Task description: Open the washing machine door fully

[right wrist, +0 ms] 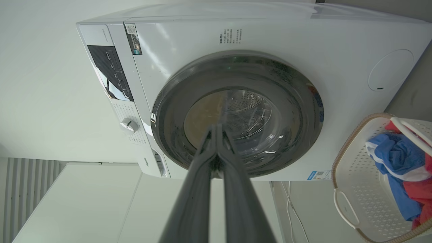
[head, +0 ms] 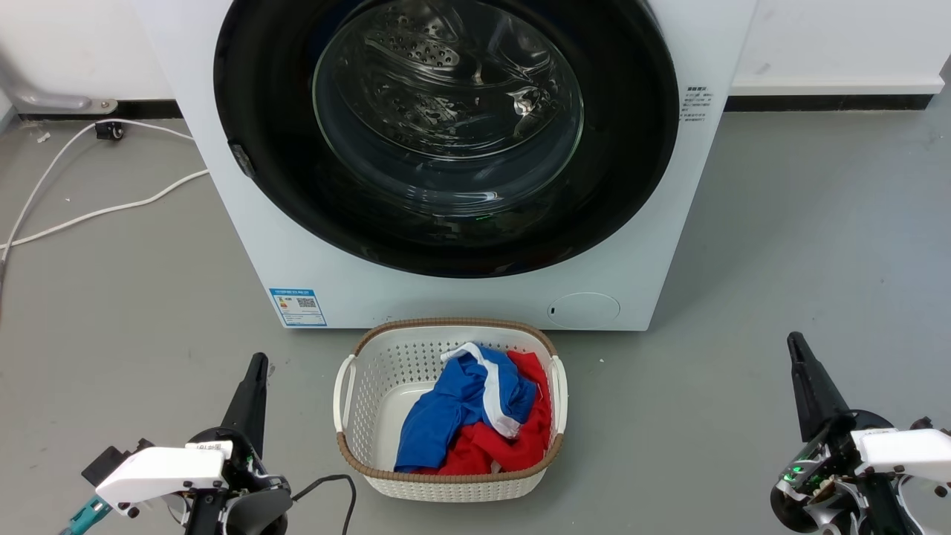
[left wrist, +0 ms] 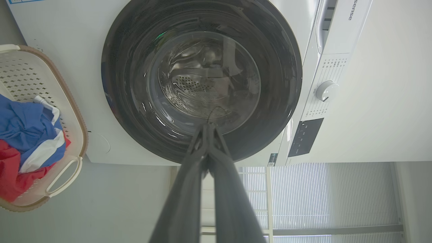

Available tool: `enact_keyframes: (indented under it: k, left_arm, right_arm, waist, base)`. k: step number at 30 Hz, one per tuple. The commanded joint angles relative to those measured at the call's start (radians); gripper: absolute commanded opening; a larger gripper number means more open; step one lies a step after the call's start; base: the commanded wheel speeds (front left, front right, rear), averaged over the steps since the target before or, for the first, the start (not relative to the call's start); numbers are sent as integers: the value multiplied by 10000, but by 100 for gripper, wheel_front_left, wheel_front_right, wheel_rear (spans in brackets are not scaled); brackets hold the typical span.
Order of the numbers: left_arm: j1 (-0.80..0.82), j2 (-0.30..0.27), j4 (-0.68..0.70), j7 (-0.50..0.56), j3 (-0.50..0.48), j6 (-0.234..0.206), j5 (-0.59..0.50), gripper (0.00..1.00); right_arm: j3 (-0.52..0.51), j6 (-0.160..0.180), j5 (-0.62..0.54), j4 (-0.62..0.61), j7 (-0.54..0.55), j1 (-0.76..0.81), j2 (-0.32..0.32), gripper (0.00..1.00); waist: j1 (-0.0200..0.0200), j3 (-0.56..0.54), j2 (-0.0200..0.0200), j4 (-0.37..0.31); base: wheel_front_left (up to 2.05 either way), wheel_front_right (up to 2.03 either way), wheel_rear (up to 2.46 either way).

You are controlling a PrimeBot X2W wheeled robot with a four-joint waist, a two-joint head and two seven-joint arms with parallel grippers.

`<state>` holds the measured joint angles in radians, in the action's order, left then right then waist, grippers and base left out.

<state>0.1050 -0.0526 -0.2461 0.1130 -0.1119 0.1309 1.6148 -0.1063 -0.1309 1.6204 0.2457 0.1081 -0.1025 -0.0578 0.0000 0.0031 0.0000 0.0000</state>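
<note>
I've got my left tool and right tool pinched together, empty, either side of the laundry basket, washing machine door closed beyond.

The left gripper rises from 6 o'clock with its two dark fingers pressed together, the tips seen against the 6 o'clock edge of the glass in the washing machine door. The door lies flat against the white washing machine. A dial sits at 3 o'clock. At 9 o'clock, a laundry basket holds blue and red clothes.
</note>
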Motion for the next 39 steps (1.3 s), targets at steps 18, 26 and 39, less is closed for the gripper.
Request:
enact_keyframes:
  k: [18,26,39]
  left_arm:
    - [-411,31,140,-615,-37,-109,-1361,100]
    - [-512,29,728,-974,148,-492,-3151,100]
    - [-773,25,1161,-1491,710,-1315,-6347,100]
  right_arm:
    - [-59,2,-1590,-98,-603,506,34,100]
    - [38,2,-3382,-701,-957,692,38,100]
    - [330,0,-6873,-1627,-1476,970,44,100]
  waist:
    - [0,16,0,10]
    - [0,33,0,20]
    - [0,62,0,19]
  base:
    - [0,0,0]
    - [0,0,0]
    - [0,0,0]
